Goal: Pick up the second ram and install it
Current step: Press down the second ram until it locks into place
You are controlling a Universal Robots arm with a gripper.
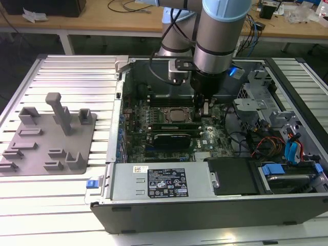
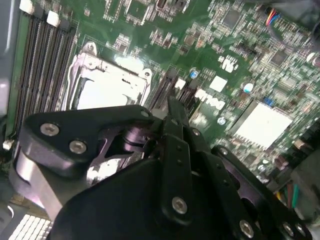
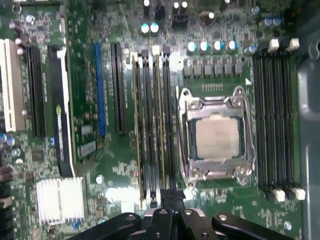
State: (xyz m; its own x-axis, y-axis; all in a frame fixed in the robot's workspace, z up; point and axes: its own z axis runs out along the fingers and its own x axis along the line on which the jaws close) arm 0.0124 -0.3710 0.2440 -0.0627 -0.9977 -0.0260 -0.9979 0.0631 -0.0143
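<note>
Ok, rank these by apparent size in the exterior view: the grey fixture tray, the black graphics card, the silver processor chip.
Largest to smallest:
1. Grey fixture tray
2. Black graphics card
3. Silver processor chip

1 robot arm (image 1: 220, 31), 1 open PC case (image 1: 215, 205), 1 motherboard (image 3: 120, 165), 1 processor (image 3: 216, 139), 1 grey fixture tray (image 1: 48, 138), 1 finned heatsink (image 3: 60, 200).

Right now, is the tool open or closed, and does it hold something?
Tool: closed, tips pressed together over the memory slots; nothing visible between them.
</note>
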